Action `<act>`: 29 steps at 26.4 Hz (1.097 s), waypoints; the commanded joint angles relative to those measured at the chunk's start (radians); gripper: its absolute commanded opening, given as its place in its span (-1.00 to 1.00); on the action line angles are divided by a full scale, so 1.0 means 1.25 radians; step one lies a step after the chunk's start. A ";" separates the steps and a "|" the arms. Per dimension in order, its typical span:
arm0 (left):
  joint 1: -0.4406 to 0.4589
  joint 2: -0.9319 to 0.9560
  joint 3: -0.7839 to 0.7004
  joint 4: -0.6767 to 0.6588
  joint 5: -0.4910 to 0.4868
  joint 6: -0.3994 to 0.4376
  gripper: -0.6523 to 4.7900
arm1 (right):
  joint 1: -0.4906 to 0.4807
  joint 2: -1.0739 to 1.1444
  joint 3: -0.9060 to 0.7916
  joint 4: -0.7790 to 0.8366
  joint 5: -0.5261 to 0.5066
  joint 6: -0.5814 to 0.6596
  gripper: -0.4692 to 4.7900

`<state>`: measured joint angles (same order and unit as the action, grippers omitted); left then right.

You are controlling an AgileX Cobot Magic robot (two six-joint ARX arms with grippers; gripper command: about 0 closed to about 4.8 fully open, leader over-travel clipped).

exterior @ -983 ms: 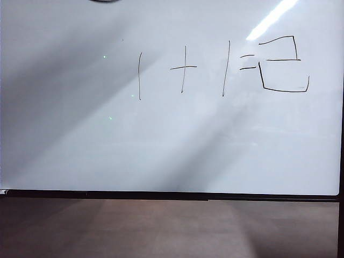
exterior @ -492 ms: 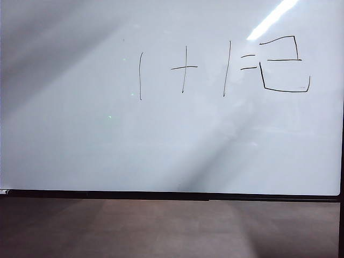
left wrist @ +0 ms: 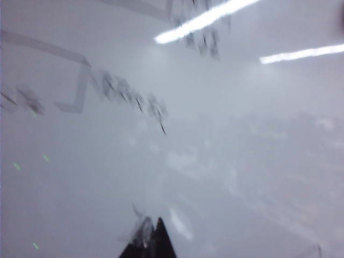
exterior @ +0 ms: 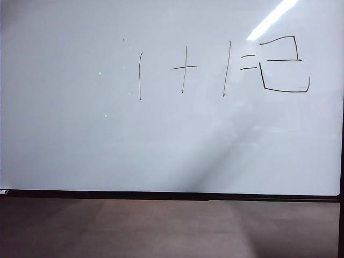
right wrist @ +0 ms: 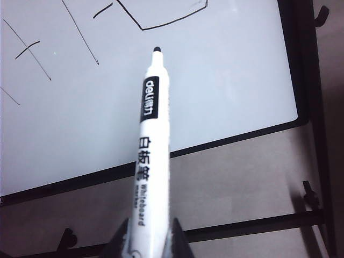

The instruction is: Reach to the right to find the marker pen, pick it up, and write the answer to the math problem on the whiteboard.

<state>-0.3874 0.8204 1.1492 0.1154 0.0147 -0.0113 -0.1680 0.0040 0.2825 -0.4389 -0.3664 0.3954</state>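
From the exterior view neither of my arms shows; the whiteboard (exterior: 64,161) fills it, with the math problem (exterior: 185,69) strung along its upper middle and the answer (exterior: 284,64), a boxy two, just beside the dashes toward the right edge.

Left wrist view: everything smears. My left gripper (left wrist: 150,244) shows only dark tips drawn together, nothing between them, over bare board.

Right wrist view: my right gripper (right wrist: 145,244) is clamped around the barrel of the marker pen (right wrist: 149,140). Its long axis runs straight out from my fingers, dark tip aimed up the board, just short of the two's bottom stroke. I judge the writing finished; the right arm carries whatever comes next.
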 commanded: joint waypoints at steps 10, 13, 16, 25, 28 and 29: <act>0.143 -0.172 0.002 -0.003 -0.009 0.086 -0.78 | 0.001 -0.001 0.005 0.013 0.001 -0.002 -0.82; 0.187 -0.203 0.002 -0.003 -0.052 0.086 -0.78 | 0.001 -0.001 0.005 0.013 0.001 -0.002 -0.82; 0.225 -0.217 0.002 -0.005 -0.057 0.096 -0.78 | 0.001 -0.001 0.005 0.013 0.001 -0.002 -0.82; 0.345 -0.252 -0.173 -0.260 -0.057 0.134 -0.78 | 0.001 -0.001 0.005 0.013 0.001 -0.002 -0.82; 0.352 -0.290 -0.399 -0.074 -0.053 0.090 -0.78 | 0.002 -0.001 0.005 0.013 0.001 -0.002 -0.82; 0.352 -0.319 -0.484 0.006 -0.034 0.058 -0.78 | 0.002 -0.001 0.005 0.013 0.001 -0.002 -0.82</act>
<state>0.0521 0.4919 0.6350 -0.0849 -0.0555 0.1268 -0.1677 0.0036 0.2829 -0.4389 -0.3660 0.3950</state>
